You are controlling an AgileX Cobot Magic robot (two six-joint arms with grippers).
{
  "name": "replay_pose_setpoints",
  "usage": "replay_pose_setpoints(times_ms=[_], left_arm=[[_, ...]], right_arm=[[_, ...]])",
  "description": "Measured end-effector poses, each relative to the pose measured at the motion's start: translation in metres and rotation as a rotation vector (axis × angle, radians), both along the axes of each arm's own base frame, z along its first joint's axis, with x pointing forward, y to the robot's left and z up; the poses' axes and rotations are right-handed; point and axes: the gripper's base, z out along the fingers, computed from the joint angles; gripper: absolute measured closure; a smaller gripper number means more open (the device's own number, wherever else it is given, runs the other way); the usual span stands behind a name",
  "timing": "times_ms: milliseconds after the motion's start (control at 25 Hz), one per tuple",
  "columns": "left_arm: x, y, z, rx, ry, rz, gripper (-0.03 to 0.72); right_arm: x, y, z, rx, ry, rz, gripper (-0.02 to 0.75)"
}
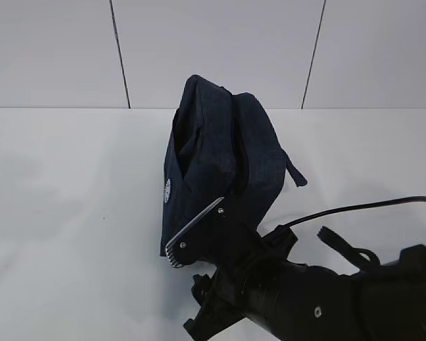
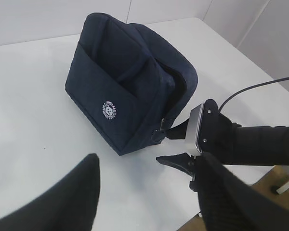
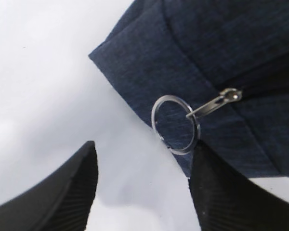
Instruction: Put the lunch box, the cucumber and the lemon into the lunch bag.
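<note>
The dark navy lunch bag point(image 1: 220, 160) stands on the white table, its white round logo point(image 2: 109, 109) on one side. Its zipper gapes a little along the top. The silver ring pull point(image 3: 176, 124) hangs at a lower corner of the bag, also seen in the left wrist view point(image 2: 158, 134). My right gripper point(image 3: 144, 147) is open and empty, with one fingertip point(image 3: 202, 159) just under the ring; it shows in the left wrist view point(image 2: 166, 147) too. My left gripper point(image 2: 147, 159) is open and empty above the table, short of the bag. The lunch box, cucumber and lemon are out of view.
The right arm point(image 1: 326, 298) and its cable point(image 1: 355, 208) lie low at the right. The table's edge point(image 2: 253, 180) runs close behind the right gripper, with floor beyond. A pale panelled wall point(image 1: 213, 50) stands behind the table.
</note>
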Motion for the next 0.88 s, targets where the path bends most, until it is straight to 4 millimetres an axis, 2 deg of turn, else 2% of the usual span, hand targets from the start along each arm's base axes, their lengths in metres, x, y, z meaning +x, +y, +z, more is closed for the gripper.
replay_pose_setpoints(times_ms=[280,600,880], left_arm=[[0.0001,0.0,0.0001,-0.001,-0.001,0.001,0.243],[0.0002,0.0,0.0003,-0.002,-0.003,0.001,0.244],[0.0002,0.0,0.0003,-0.002,-0.003,0.001,0.244]], right_arm=[[0.0008,0.0028,0.0018,0.017,0.002,0.004,0.266],[0.001,0.0035,0.0023,0.073,0.029,-0.05,0.339],[0.0018,0.0062,0.0045,0.216,0.067,-0.149,0.345]])
